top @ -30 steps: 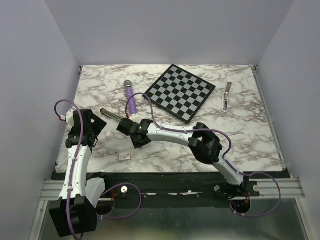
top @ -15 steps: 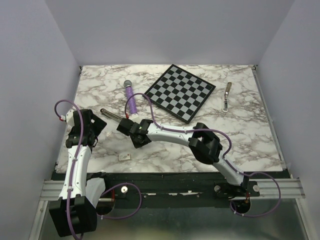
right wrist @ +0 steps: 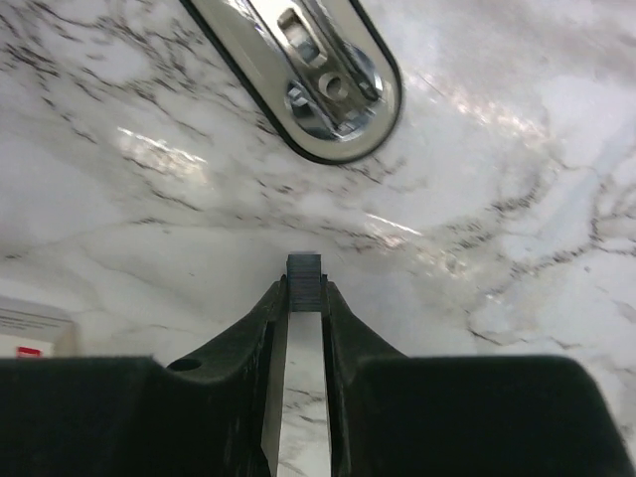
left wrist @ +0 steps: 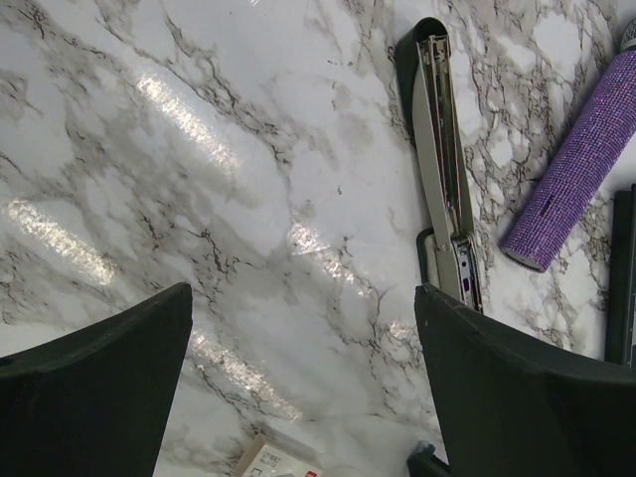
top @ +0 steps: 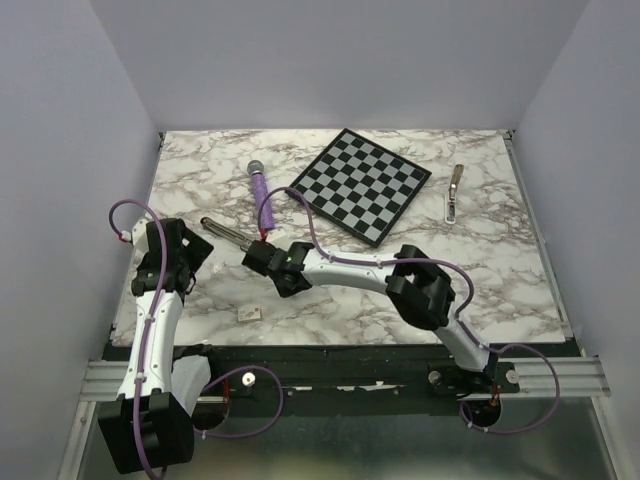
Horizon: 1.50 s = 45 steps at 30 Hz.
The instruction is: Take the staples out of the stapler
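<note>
Stapler [left wrist: 444, 169] lies opened on my worktop [left wrist: 199, 149], at 10 o'clock from my right gripper [right wrist: 305, 290], whose jaws pinch a staple strip [right wrist: 305, 266]; left gripper [left wrist: 303, 308] jaws gape wide, empty.

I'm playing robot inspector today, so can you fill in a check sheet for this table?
Surface: marble table, glare spots, no spill seen.
Job's things: stapler lying open on the table; what looks like a staple strip is out of it.
Clutter: purple cylinder, chessboard, metal bar, small white box.
Grippers: left gripper open and empty beside the stapler; right gripper pinching the staple strip.
Cables: purple cables loop off both arms; no snag seen.
Surroundings: plain pale walls; nothing else seen.
</note>
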### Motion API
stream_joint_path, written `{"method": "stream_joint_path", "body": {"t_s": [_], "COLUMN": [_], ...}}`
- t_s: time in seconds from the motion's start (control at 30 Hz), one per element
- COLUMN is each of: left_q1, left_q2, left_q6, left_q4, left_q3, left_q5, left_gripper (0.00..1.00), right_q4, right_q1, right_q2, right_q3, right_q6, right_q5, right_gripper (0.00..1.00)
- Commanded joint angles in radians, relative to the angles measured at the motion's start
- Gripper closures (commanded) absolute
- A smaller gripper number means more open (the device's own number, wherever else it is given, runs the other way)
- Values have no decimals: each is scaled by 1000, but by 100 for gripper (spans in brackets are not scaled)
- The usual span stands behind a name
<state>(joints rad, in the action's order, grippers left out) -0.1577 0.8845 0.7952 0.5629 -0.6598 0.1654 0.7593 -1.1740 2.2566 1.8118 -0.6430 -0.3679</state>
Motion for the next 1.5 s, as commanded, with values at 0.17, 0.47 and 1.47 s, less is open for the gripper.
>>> {"method": "stream_joint_path", "body": {"t_s": [0.17,0.47,1.47], "left_q1": [-5,-5,-5], "left_q2": [2,7,27], "left_q6": [-4,-10,-13], "left_q4": [-6,-4,3], "left_q3": [2,-3,-9], "left_q5": [3,2,13], "left_gripper": [1,1,1], "right_q4": [-43,-143,-209], "right_q1": [105,298,439], "right_q2": [-270,-502,-597], "right_q3": [-320,-606,-764], "right_q6": [-17,16,88], "right_q5": [-128,-109,-54], "right_gripper": [74,74,74]}}
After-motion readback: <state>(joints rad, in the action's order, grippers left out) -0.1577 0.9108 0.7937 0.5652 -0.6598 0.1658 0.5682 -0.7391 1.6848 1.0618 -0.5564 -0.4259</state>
